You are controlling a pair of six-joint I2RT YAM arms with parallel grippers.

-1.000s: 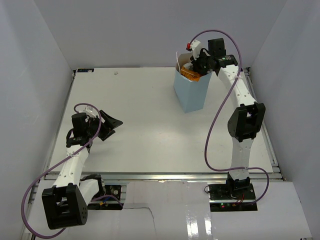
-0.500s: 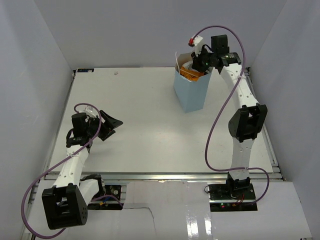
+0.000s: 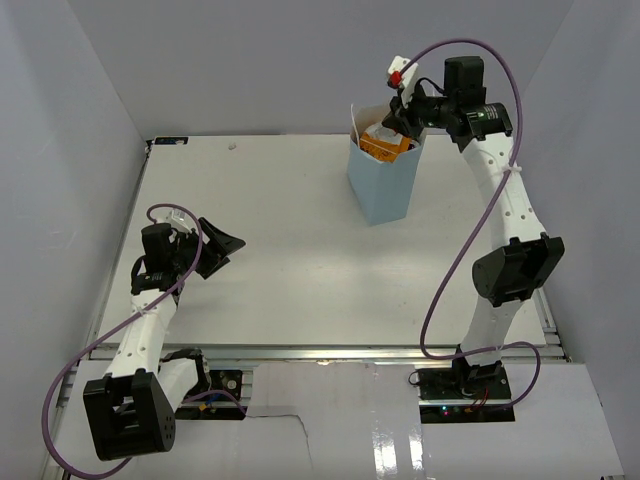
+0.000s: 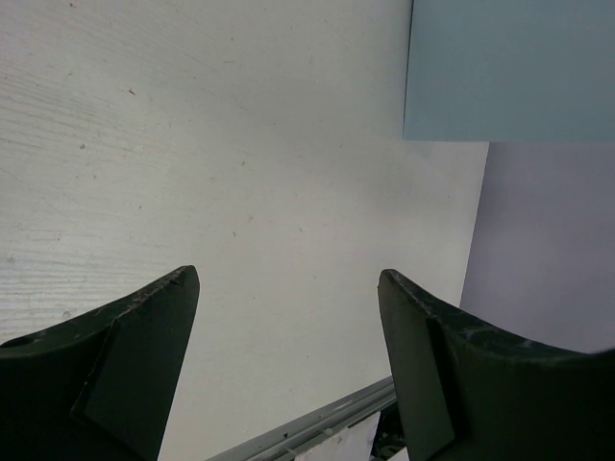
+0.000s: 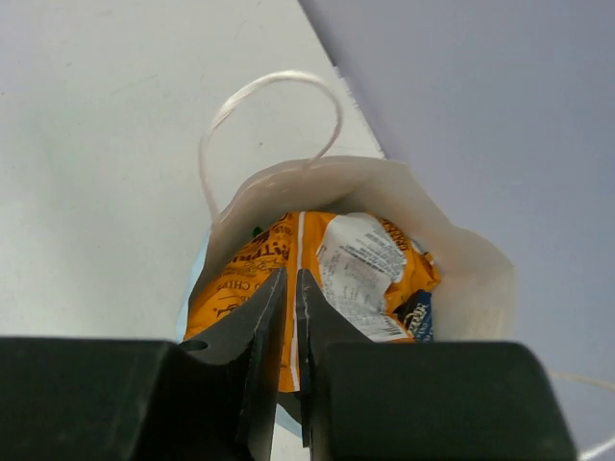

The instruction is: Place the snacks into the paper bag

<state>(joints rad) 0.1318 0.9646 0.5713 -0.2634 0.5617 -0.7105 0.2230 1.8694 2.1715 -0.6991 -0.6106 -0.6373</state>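
Note:
The light blue paper bag (image 3: 380, 185) stands upright at the back right of the table. The orange chip bag (image 3: 385, 143) sticks out of its mouth. In the right wrist view the chip bag (image 5: 356, 259) fills the white interior (image 5: 461, 269), with a dark blue packet (image 5: 415, 312) beside it. My right gripper (image 3: 402, 116) hovers just above the bag's mouth, and in its wrist view (image 5: 291, 279) the jaws are shut with nothing between them. My left gripper (image 3: 222, 243) is open and empty over bare table at the left (image 4: 288, 283). No other snacks show.
A thin white loop handle (image 5: 279, 82) rises from the bag's far rim. The bag's blue side shows in the left wrist view (image 4: 509, 67). Grey walls enclose the table on three sides. A metal rail (image 3: 320, 350) runs along the near edge.
My right gripper has risen and drawn back to the right, from inside the bag's mouth to above it. The chip bag stays in the bag. The left arm has not moved.

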